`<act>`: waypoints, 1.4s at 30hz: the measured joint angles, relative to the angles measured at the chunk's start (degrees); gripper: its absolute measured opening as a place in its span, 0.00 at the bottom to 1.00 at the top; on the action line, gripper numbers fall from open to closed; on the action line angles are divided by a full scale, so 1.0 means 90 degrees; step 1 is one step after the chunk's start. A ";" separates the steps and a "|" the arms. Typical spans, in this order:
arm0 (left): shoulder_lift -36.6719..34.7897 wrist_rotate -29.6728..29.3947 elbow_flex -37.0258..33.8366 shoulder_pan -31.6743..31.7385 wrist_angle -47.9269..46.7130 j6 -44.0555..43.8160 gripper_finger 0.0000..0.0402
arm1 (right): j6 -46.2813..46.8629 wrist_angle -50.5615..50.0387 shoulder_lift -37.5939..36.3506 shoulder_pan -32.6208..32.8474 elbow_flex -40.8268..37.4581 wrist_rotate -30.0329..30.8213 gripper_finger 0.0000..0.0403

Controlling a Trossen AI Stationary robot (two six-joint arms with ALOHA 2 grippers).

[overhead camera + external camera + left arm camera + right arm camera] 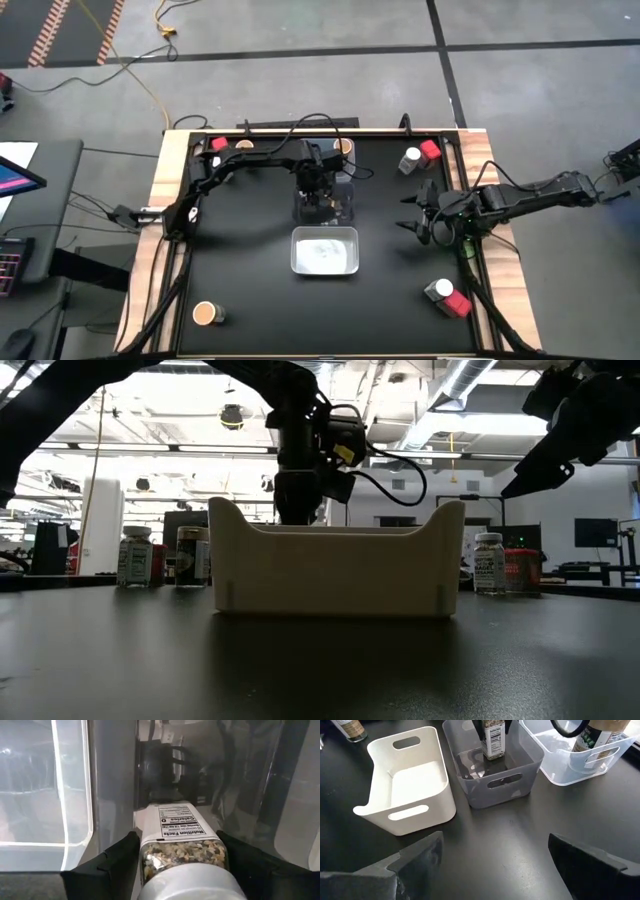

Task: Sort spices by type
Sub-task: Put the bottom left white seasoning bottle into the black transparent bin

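Inside the grey translucent bin (pixel 492 775), left end effector (pixel 492 726) loosely brackets a labelled white-topped jar (pixel 493 742).

On the spice jar (pixel 182 845) between your left gripper's fingers, you can read its white label (pixel 179 823): "Nutrition Facts", "Calories" and a "0". The finer lines under that heading are too small to make out. Labels on the other jars across the table are too small to read.

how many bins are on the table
3, in a row along the table's middle: the white bin, the grey bin next to it, and the clear bin beyond that. None looks hidden.
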 joint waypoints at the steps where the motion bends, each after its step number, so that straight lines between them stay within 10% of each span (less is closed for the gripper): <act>1: 0.0000 0.0000 0.0000 0.0000 -0.0023 -0.0018 0.61 | 0.0000 0.0000 0.0002 0.0000 0.0000 0.0000 0.96; 42: -0.0818 -0.0358 0.0010 -0.0002 -0.0339 -0.0877 0.60 | -0.0007 -0.0002 0.0002 0.0002 0.0002 -0.0006 0.96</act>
